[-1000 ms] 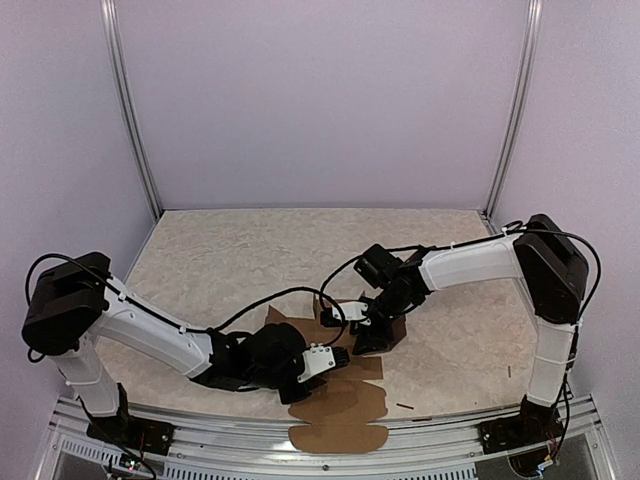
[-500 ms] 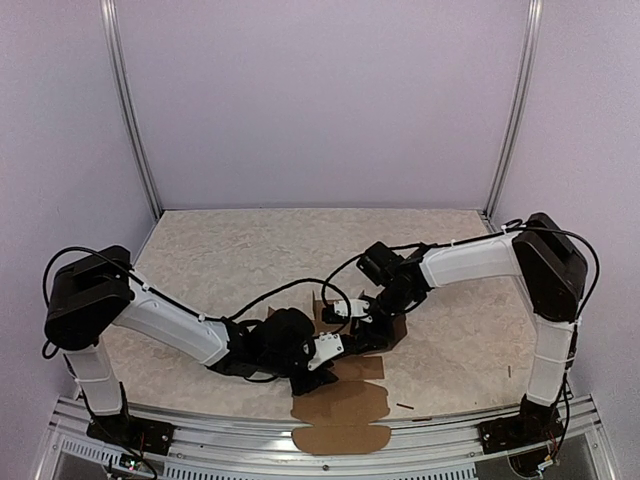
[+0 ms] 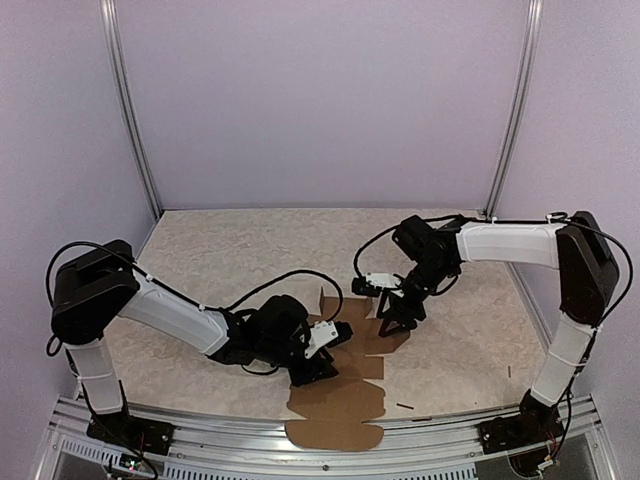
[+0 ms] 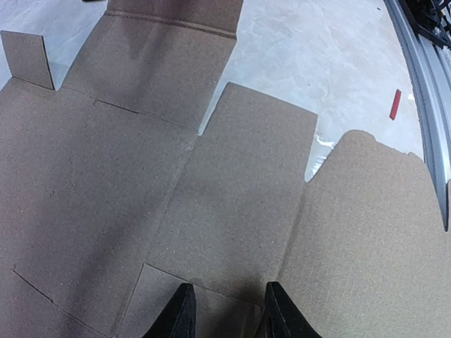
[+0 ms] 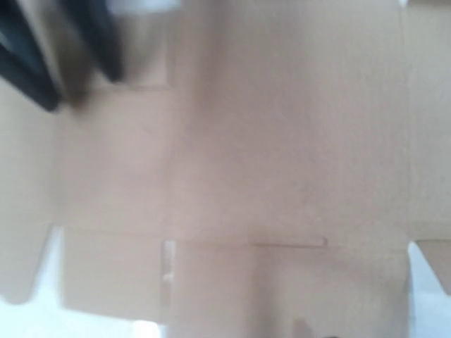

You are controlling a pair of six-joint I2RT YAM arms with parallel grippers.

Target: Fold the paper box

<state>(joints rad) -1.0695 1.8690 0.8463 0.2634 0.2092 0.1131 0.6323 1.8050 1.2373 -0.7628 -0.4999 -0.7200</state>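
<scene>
Left hand [image 4: 229, 290] released, fingers apart over unfolded, mostly flat paper box [image 4: 239, 190]; right hand [image 3: 396, 322] grip unclear.

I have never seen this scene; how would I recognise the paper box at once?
Start at the marbled table, at the middle of its near edge by the metal rail. The paper box lies as a mostly flat brown cardboard sheet with rounded flaps. It is larger than the tiny dark scrap beside it.
</scene>
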